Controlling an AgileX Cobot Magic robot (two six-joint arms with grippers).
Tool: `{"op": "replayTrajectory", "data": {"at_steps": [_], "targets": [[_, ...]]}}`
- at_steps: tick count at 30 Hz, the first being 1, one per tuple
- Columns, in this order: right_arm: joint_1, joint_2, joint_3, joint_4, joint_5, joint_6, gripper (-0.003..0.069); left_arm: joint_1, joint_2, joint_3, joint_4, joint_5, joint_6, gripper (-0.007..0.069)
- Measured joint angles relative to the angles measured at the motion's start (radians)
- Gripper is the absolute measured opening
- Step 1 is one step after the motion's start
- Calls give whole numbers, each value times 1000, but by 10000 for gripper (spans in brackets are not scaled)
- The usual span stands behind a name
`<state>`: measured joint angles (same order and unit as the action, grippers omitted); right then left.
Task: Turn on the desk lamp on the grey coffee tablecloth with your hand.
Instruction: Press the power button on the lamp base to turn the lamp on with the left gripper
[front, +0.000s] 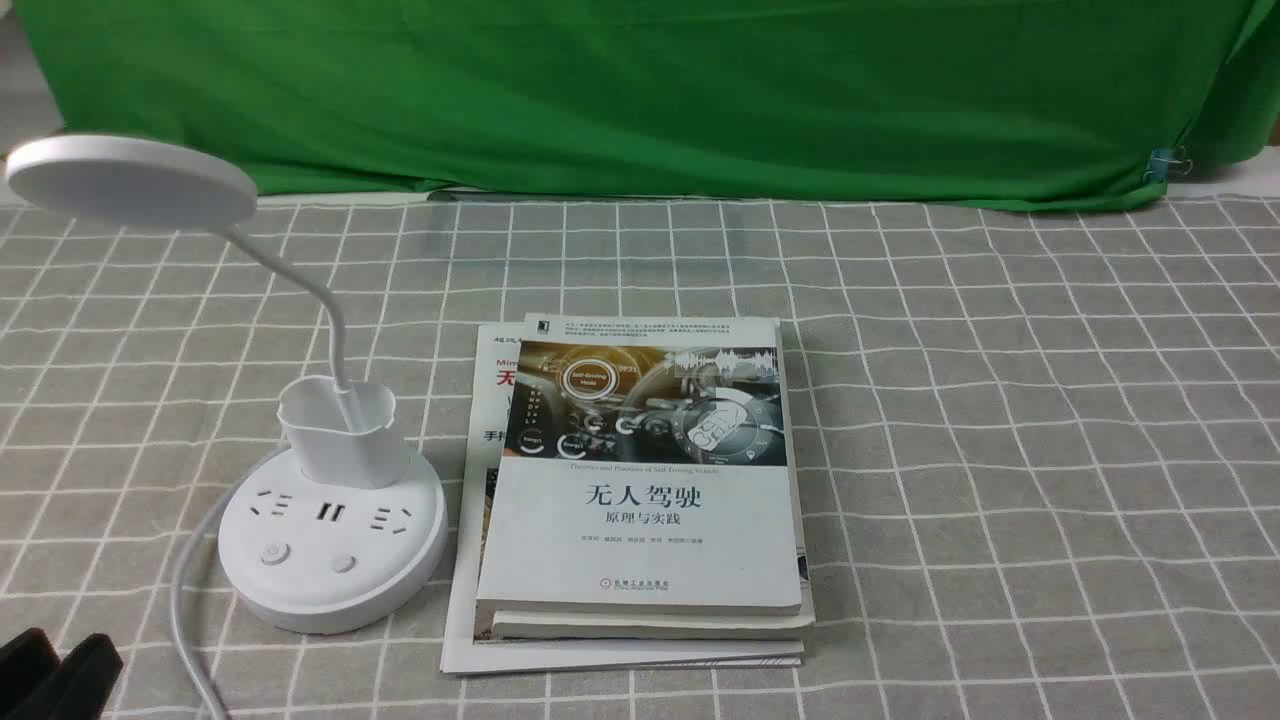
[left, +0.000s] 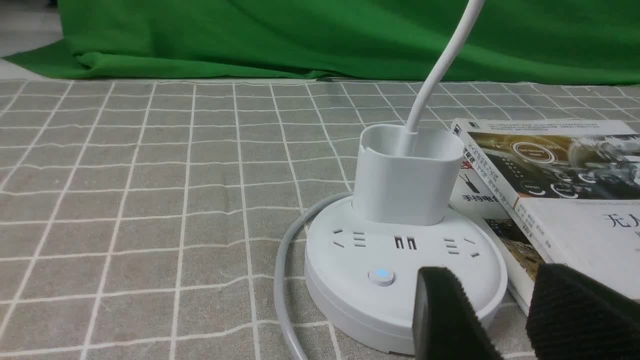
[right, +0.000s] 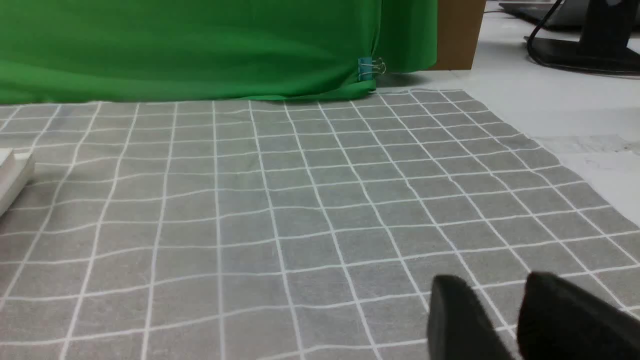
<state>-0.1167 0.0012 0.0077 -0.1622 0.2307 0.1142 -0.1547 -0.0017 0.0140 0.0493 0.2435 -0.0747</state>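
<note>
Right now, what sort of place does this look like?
Probably a robot test bench: a black gripper, a green backdrop and a desk lamp beside stacked books.

White disc-headed desk lamp (front: 335, 550) upright on the grey coffee tablecloth (front: 1000, 450).

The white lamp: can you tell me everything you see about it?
The lamp looks like white plastic. Its flat round head leans left on a thin bendy neck, rising from a cup. The round base has socket holes and two buttons, one with a blue symbol. It stands upright on the grey checked tablecloth, left of the books, with a grey cord beside it.
</note>
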Motion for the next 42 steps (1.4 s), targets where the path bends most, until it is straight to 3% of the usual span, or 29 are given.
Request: {"op": "replayTrajectory", "data": {"at_steps": [27, 42], "targets": [[0, 0, 0, 0, 0, 0, 245, 0, 0, 0, 29, -2, 3, 237], [0, 0, 0, 0, 0, 0, 245, 0, 0, 0, 37, -285, 33, 237]]}}
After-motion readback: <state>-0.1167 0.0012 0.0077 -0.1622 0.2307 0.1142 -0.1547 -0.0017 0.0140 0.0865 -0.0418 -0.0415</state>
